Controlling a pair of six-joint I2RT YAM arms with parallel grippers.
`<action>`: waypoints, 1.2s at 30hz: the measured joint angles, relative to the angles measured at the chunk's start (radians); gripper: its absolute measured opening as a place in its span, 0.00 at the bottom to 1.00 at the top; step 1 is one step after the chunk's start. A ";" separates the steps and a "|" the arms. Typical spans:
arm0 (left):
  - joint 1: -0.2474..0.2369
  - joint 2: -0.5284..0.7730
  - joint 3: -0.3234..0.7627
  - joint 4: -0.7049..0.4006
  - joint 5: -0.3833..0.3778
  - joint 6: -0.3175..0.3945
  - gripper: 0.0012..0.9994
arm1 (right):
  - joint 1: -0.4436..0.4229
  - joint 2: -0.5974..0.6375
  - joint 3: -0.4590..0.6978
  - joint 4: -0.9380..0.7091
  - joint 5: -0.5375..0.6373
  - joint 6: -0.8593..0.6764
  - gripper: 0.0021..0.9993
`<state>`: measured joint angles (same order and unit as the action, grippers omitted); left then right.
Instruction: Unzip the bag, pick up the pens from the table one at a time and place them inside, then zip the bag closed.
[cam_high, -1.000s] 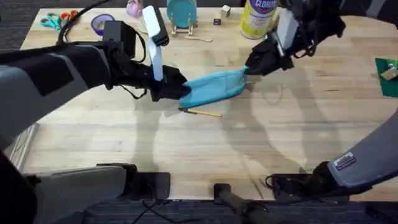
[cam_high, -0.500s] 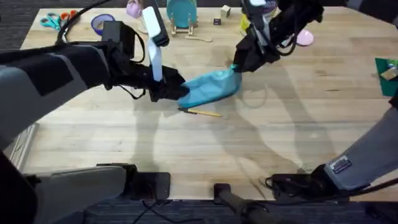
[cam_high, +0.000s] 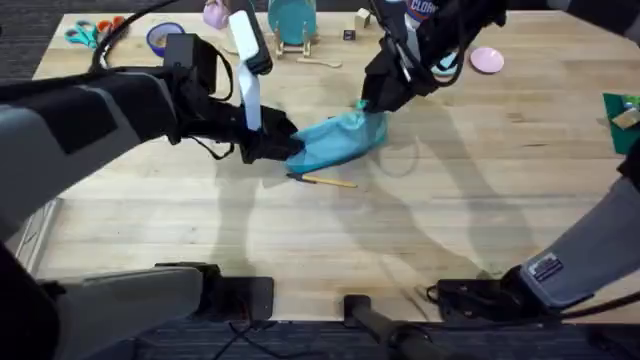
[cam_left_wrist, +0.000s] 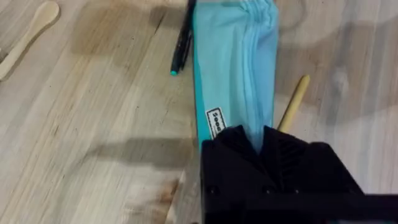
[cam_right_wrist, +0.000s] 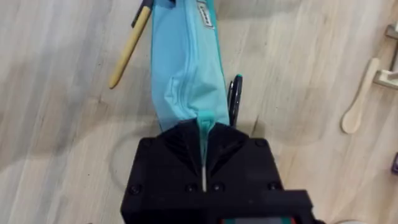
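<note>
Right gripper (cam_high: 366, 103), fingers pinched shut on the zipper tab at one end of the bag (cam_high: 338, 142), has carried that end leftward since a second ago, bunching the fabric. Left gripper (cam_high: 283, 146) stays clamped on the opposite end. On the table (cam_high: 300, 230), the yellow pen (cam_high: 324, 181) lies just beside the pouch; the black pen (cam_left_wrist: 181, 43) lies along its other side.

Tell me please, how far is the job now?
Early stage. The left gripper pins one end of the bag; the right gripper is shut on the zipper pull at the other end. The yellow pen and black pen lie on the table. Left: unzipping, loading, zipping.
</note>
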<state>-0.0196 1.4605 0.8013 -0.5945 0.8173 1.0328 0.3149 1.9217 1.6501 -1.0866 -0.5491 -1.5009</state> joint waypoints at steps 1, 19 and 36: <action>0.000 0.000 0.000 0.000 0.000 0.000 0.04 | 0.000 0.000 0.006 -0.001 0.001 0.002 0.03; 0.000 0.000 0.000 0.001 0.001 0.000 0.04 | 0.018 0.000 0.054 -0.018 0.017 0.029 0.03; 0.000 0.000 0.000 0.000 0.002 0.000 0.04 | 0.045 0.000 0.075 -0.014 0.034 0.057 0.03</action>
<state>-0.0200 1.4605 0.8013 -0.5945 0.8188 1.0328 0.3598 1.9217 1.7252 -1.1007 -0.5156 -1.4435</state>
